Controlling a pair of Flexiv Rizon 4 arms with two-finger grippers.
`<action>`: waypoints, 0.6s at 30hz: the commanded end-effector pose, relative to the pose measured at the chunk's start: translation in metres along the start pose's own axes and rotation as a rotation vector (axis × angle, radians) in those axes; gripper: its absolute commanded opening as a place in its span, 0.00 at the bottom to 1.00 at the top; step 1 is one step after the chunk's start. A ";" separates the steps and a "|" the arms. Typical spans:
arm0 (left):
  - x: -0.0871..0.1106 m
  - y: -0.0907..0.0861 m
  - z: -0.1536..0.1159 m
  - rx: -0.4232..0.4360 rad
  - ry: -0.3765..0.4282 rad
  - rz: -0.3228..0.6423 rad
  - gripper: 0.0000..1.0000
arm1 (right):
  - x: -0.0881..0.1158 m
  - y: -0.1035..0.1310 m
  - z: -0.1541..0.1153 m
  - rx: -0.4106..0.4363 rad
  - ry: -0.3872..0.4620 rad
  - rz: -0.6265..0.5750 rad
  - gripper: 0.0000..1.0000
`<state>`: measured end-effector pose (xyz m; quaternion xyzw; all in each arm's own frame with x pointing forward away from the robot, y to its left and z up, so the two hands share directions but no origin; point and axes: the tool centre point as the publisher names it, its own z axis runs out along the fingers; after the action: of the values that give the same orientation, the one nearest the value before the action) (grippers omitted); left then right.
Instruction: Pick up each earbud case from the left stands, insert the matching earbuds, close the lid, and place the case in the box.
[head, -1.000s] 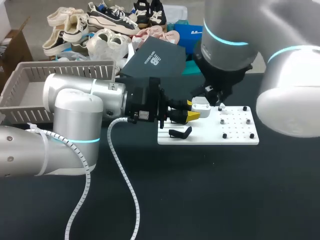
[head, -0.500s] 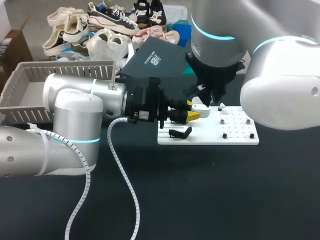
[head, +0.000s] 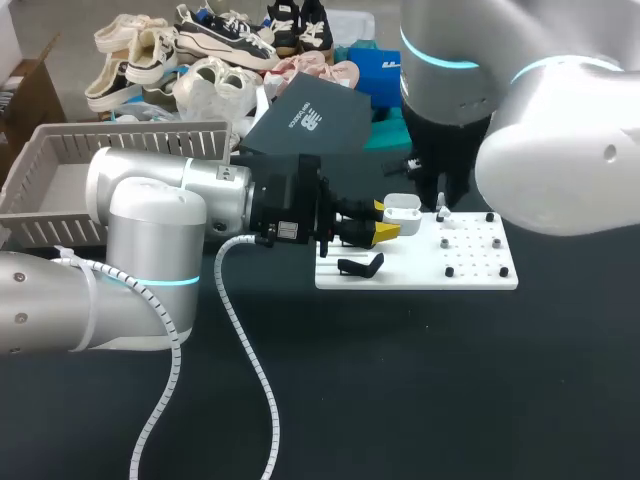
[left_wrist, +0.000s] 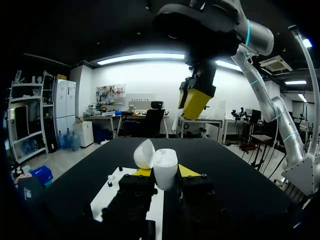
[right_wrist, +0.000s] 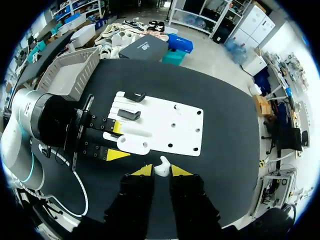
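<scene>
My left gripper (head: 383, 220) is shut on a white earbud case (head: 402, 208), holding it over the left end of the white board (head: 470, 270). The case's lid (left_wrist: 145, 152) stands open beside its body (left_wrist: 165, 169). My right gripper (right_wrist: 162, 171) hangs high above the board, shut on a small white earbud (right_wrist: 162, 164). From there the case (right_wrist: 134, 144) lies below and slightly ahead, between the left arm's yellow fingertips (right_wrist: 116, 155). In the left wrist view the right gripper (left_wrist: 195, 102) hovers above and beyond the case.
Two black stands (right_wrist: 134, 96) (right_wrist: 129, 115) sit on the board's left part, and small black pegs (head: 449, 271) dot its right part. A grey basket (head: 120, 138) stands at the table's far left. A dark box (head: 310, 120) lies behind the board.
The right arm has shifted slightly near the case, turning at the wrist. My left arm and the case have stayed still.
</scene>
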<state>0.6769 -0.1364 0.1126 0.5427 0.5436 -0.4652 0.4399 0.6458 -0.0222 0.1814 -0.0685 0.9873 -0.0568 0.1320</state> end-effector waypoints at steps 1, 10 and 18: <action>0.001 0.001 0.001 0.000 -0.002 0.001 0.00 | 0.003 0.006 -0.002 0.024 0.008 0.075 0.00; 0.001 0.001 0.001 0.000 -0.002 0.001 0.00 | 0.016 0.004 -0.005 0.033 -0.001 0.082 0.00; 0.001 0.001 0.001 0.000 -0.002 0.001 0.00 | 0.016 0.004 -0.005 0.033 -0.001 0.082 0.00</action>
<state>0.6769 -0.1364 0.1126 0.5427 0.5436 -0.4652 0.4399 0.6307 -0.0198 0.1828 -0.0271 0.9885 -0.0677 0.1323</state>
